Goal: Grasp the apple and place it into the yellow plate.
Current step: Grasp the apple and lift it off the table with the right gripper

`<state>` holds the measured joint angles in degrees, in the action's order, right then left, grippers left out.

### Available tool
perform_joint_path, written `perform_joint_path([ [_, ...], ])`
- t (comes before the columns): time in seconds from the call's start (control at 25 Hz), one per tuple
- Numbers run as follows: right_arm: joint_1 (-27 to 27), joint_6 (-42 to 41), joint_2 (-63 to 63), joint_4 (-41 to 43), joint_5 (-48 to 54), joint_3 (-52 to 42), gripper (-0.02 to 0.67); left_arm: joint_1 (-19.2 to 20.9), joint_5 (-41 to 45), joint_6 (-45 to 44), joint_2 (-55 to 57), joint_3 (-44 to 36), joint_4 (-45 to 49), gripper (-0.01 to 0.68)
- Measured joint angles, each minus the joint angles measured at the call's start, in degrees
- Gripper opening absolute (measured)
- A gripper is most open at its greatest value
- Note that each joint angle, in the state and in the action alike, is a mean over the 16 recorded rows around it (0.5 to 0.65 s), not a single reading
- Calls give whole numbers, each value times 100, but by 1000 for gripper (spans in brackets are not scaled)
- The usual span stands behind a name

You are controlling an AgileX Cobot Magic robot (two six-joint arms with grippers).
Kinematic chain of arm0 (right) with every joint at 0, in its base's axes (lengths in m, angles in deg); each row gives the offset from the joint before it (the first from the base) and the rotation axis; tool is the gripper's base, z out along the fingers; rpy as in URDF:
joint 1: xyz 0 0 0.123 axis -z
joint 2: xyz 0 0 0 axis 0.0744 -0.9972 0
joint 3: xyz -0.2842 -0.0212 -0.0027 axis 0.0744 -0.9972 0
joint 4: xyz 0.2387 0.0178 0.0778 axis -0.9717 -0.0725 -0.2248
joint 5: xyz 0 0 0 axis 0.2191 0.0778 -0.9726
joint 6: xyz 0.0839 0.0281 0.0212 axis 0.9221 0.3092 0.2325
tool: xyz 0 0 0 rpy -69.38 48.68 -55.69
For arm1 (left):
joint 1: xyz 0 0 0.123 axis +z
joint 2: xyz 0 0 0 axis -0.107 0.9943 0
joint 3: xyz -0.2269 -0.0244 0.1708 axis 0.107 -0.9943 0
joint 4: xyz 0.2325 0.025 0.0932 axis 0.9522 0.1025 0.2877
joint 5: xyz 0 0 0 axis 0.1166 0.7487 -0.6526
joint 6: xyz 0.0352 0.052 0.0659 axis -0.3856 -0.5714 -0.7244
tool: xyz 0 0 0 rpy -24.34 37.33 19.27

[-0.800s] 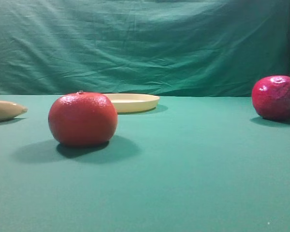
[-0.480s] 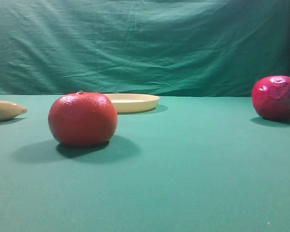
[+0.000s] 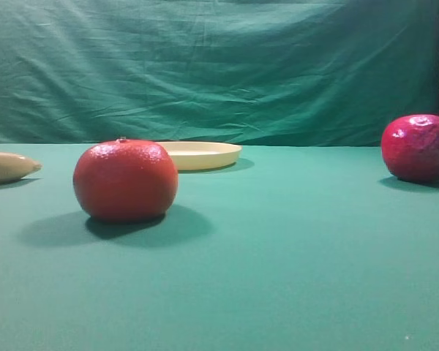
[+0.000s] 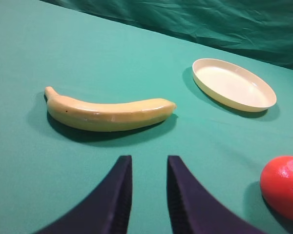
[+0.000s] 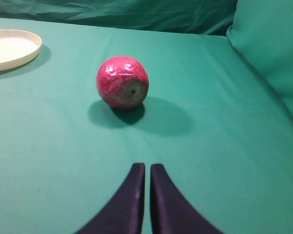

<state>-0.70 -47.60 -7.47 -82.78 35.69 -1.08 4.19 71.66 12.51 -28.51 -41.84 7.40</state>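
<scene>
The apple point(image 5: 123, 81) is magenta-red with a pale patch around its stem. It lies on the green cloth, ahead and slightly left of my right gripper point(image 5: 147, 166), which is shut and empty, well short of it. The apple also shows at the right edge of the exterior view point(image 3: 418, 148). The yellow plate point(image 3: 201, 155) sits empty at the back, also seen in the left wrist view point(image 4: 233, 85) and at the right wrist view's left edge point(image 5: 10, 48). My left gripper point(image 4: 149, 161) is slightly open and empty, just short of the banana. Neither gripper shows in the exterior view.
An orange-red tangerine point(image 3: 124, 179) stands in front of the plate, also at the left wrist view's right edge point(image 4: 283, 187). A pale banana point(image 4: 110, 114) lies left of the plate. A green backdrop point(image 3: 219, 66) hangs behind; cloth rises at the right point(image 5: 268, 48).
</scene>
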Motion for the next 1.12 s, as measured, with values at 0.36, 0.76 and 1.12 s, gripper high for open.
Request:
perform_joint_path([
  [0.36,0,196,0,-253,-637,-12,0,0,0,0,0,0,0,157],
  [0.76,0,386,-180,-555,-1548,368,0,0,0,0,0,0,0,157],
  [1.12,0,112,-1595,-561,-891,1723,0,0,0,0,0,0,0,157],
])
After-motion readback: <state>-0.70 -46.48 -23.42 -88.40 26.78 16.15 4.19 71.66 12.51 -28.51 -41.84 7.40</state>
